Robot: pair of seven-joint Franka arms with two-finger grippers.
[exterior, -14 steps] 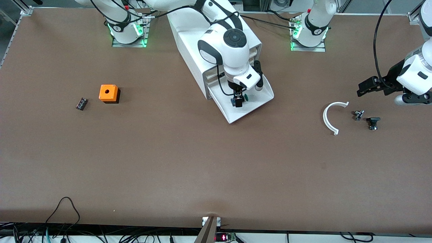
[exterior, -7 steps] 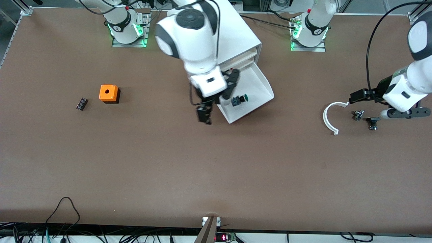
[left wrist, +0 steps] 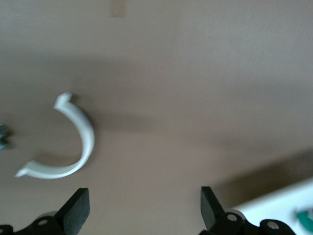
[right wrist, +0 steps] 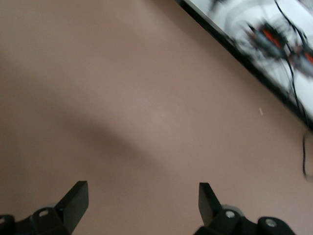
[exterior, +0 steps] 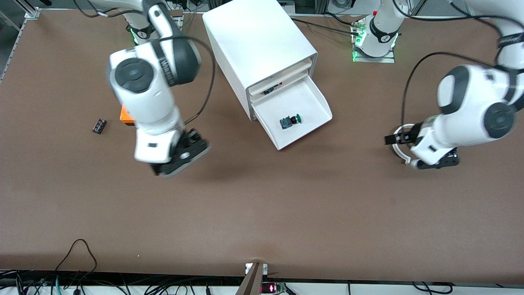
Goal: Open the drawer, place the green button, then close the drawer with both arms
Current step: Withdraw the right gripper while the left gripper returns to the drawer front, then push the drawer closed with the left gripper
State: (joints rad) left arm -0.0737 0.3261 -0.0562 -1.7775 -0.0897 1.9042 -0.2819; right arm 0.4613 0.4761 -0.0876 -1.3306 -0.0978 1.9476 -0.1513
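Note:
The drawer point(exterior: 317, 107), lowest in the white cabinet point(exterior: 254, 37), stands pulled open. The button point(exterior: 290, 121), green cap, black body and blue rear block, lies on its side in the tray. My right gripper point(right wrist: 142, 205) is open and empty over bare table toward the right arm's end, well away from the drawer; its hand shows in the front view point(exterior: 180, 155). My left gripper point(left wrist: 142, 210) is open and empty over the table beside a white curved piece point(left wrist: 80, 147). In the front view this gripper point(exterior: 395, 138) is over that piece. A drawer corner point(left wrist: 279, 208) shows in the left wrist view.
An orange cube point(exterior: 125, 116), partly hidden by the right arm, and a small black part point(exterior: 98, 125) lie toward the right arm's end. The white curved piece point(exterior: 399, 150) lies toward the left arm's end. The middle drawer shows a black-and-red gap point(exterior: 271, 87).
The right gripper let go of the button in the drawer, then swung out toward the right arm's end. The left arm came down over the white curved piece, hiding the small dark parts.

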